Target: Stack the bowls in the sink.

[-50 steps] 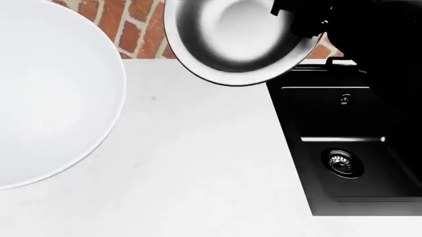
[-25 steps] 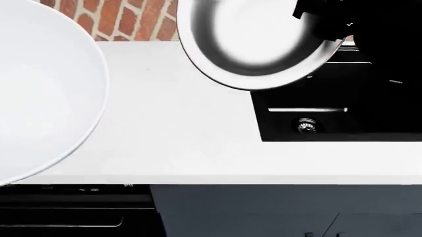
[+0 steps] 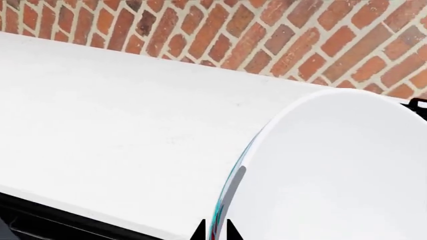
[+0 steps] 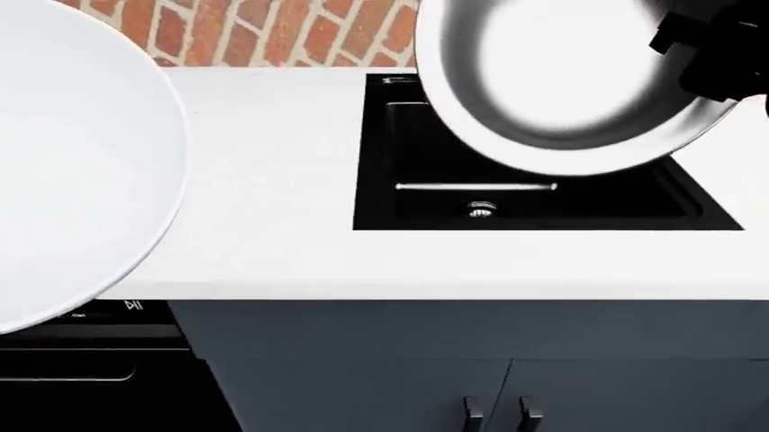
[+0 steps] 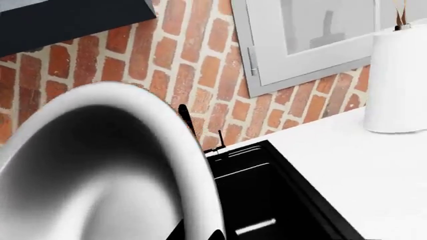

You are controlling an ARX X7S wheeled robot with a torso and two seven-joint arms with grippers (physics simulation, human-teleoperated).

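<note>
The larger white bowl (image 4: 72, 162) fills the left of the head view, held up in the air. In the left wrist view its teal-and-pink rim (image 3: 230, 185) runs between the two fingertips of my left gripper (image 3: 215, 233), which is shut on it. The smaller silver-grey bowl (image 4: 565, 81), shiny inside, hangs tilted over the back of the sink (image 4: 384, 193); my right gripper (image 4: 683, 45) grips its rim at the upper right. In the right wrist view that bowl (image 5: 100, 170) sits between the fingertips of the right gripper (image 5: 197, 234). The sink's drain (image 4: 482, 211) shows below the bowl.
White counter (image 4: 265, 180) surrounds the sink, with a brick wall (image 4: 265, 31) behind. A tall white container (image 5: 399, 80) stands on the counter beyond the sink, near a window frame (image 5: 300, 45). Dark cabinet doors (image 4: 481, 378) lie below the counter's front edge.
The head view has swung right and pulled back: the sink now sits at centre and the cabinet front shows. The silver-grey bowl has shifted right, over the sink.
</note>
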